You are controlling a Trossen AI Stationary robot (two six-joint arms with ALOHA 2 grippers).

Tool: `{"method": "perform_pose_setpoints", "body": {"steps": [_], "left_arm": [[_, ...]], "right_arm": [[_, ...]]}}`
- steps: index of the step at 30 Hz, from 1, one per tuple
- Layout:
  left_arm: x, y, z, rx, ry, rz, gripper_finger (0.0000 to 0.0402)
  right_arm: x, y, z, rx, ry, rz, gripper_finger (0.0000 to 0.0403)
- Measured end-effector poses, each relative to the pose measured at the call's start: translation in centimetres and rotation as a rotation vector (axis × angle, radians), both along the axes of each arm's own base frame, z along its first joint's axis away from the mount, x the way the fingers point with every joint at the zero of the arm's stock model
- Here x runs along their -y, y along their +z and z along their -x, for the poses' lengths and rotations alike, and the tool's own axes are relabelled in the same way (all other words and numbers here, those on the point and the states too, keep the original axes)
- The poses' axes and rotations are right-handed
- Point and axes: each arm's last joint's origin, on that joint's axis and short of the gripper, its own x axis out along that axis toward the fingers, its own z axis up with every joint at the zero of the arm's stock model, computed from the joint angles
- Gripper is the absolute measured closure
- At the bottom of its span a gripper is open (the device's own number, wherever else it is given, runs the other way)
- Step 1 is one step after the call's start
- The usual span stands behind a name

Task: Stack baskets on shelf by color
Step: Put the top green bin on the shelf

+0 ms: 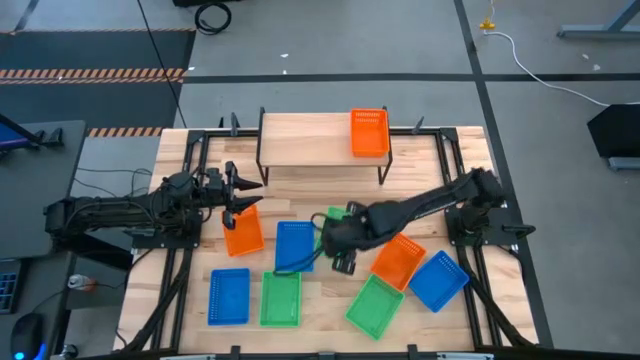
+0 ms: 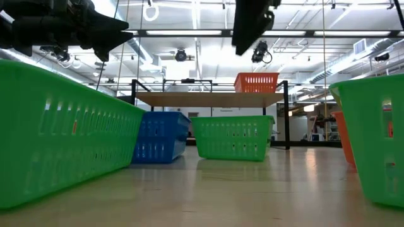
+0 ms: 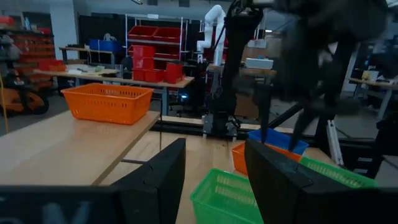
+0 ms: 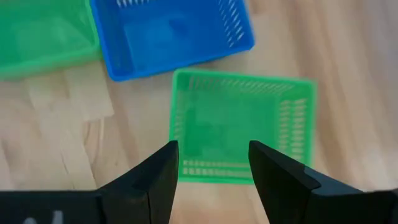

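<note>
So far only one orange basket [image 1: 369, 132] sits on the shelf [image 1: 305, 140]; the rest are scattered on the table [image 1: 190, 300]. Right gripper [image 4: 211, 165] hovers spread and empty over a green basket [image 4: 239, 127], probably next: drop and pinch its rim. Left gripper [image 1: 243, 195] waits spread above another orange basket [image 1: 242, 230].

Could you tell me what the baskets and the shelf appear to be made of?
The orange basket, like the others, looks like moulded plastic: uniform bright colour, slotted mesh walls. The shelf seems to have a pale wooden plank top with visible grain, on thin black legs, probably metal.
</note>
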Motion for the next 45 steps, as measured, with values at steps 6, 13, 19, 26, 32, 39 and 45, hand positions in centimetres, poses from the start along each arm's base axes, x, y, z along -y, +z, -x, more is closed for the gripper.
{"method": "perform_pose_setpoints", "body": {"steps": [6, 13, 19, 26, 32, 39, 45], "left_arm": [[0.4, -0.3, -0.1, -0.024, -0.028, 0.031, 0.023], [0.6, -0.7, -0.2, -0.067, -0.042, 0.039, 0.023], [0.6, -0.6, -0.1, -0.058, -0.042, 0.067, 0.023], [0.7, -0.6, -0.2, -0.057, -0.048, 0.091, 0.023], [0.7, -0.6, -0.2, -0.057, -0.048, 0.092, 0.023], [0.7, -0.6, -0.2, -0.057, -0.048, 0.092, 0.023], [0.7, -0.6, -0.2, -0.057, -0.048, 0.092, 0.023]], "right_arm": [[-2.0, -4.3, -2.0, -0.045, 0.006, -0.03, 0.0201], [-2.6, -6.7, -2.8, -0.094, -0.02, -0.038, 0.0202], [-2.6, -8.3, -3.3, -0.111, -0.037, -0.014, 0.0202], [-1.6, -10.5, -4.0, -0.169, -0.051, 0.028, 0.0204], [-0.6, -11.0, -4.2, -0.197, -0.067, 0.026, 0.0265], [-0.3, -10.6, -4.1, -0.217, -0.036, 0.024, 0.0389], [-0.3, -8.5, -4.3, -0.242, -0.033, 0.024, 0.0392]]}}
